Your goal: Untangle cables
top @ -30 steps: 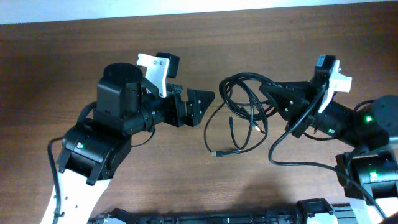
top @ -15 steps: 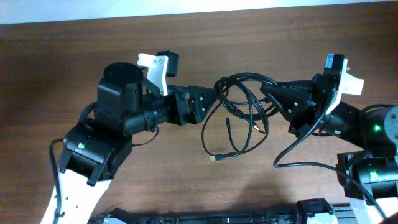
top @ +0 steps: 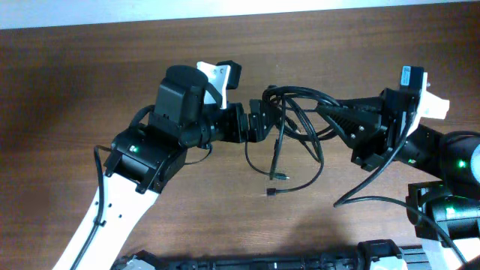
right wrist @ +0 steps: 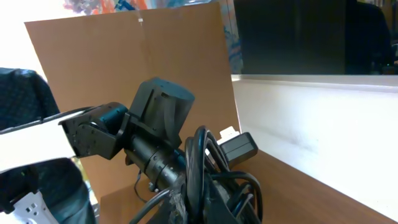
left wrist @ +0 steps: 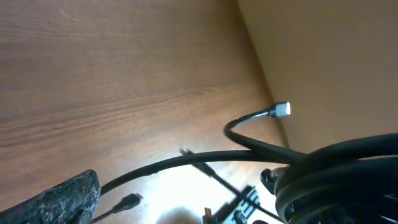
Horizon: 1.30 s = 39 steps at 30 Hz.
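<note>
The cables (top: 300,101) form a black looped bundle held off the brown table between both grippers. My right gripper (top: 330,116) is shut on the bundle's right side; the right wrist view shows the cords (right wrist: 198,158) pinched between its fingers (right wrist: 199,202). My left gripper (top: 260,120) is open at the bundle's left edge, with cords running between its fingers. Two loose ends with small plugs hang down, one (top: 281,176) above the other (top: 271,193). The left wrist view shows the thick bundle (left wrist: 336,171), a white-tipped plug (left wrist: 283,109) and a small black plug (left wrist: 129,201).
The wooden table (top: 75,75) runs to a pale back edge (top: 225,7). The right arm's own thicker black wire (top: 360,199) loops over the table at front right. A cardboard panel (right wrist: 124,62) stands behind the left arm in the right wrist view.
My left arm has swung right and its gripper has reached the bundle's left edge. The bundle has risen and stretched, and its loose ends have shifted right.
</note>
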{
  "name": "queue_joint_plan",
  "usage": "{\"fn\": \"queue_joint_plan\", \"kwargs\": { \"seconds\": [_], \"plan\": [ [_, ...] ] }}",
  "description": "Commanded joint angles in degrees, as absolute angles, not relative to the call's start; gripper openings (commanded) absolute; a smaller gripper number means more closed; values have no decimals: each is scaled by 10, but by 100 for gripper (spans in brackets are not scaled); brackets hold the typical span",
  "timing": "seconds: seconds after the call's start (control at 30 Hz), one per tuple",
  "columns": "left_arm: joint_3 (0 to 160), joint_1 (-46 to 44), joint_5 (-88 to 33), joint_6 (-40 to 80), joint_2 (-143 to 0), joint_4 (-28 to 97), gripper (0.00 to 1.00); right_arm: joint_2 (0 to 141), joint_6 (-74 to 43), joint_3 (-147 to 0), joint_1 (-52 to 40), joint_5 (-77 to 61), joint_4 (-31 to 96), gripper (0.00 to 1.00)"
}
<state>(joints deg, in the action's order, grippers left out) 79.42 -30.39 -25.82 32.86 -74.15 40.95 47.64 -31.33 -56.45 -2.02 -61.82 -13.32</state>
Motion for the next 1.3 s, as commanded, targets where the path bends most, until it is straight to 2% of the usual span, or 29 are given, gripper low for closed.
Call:
{"fn": "queue_joint_plan", "kwargs": {
  "seconds": [0.0,0.17,0.47,0.77,1.03,1.13,1.2,1.27],
  "plan": [
    [804,-303,-187,346,-745,411,99,472,-321,-577,-19,-644,-140,4],
    [804,-297,-114,354,-745,445,99,472,-323,-577,-19,-648,-140,4],
    [804,-218,-111,367,-745,509,99,472,-322,-577,-18,-649,-140,4],
    [804,-111,-207,408,-745,523,99,472,-322,-577,-18,-649,-140,4],
    [804,-63,-217,406,-745,553,99,472,-322,-577,-18,-648,-140,4],
    [804,-63,-265,261,-745,561,99,472,-334,-577,-18,-633,-140,4],
    [804,-63,-362,117,-745,561,99,472,-370,-577,-18,-607,-140,4],
    [804,-63,-516,-71,-745,561,99,473,-441,-577,-18,-566,-140,4]
  ]
}}
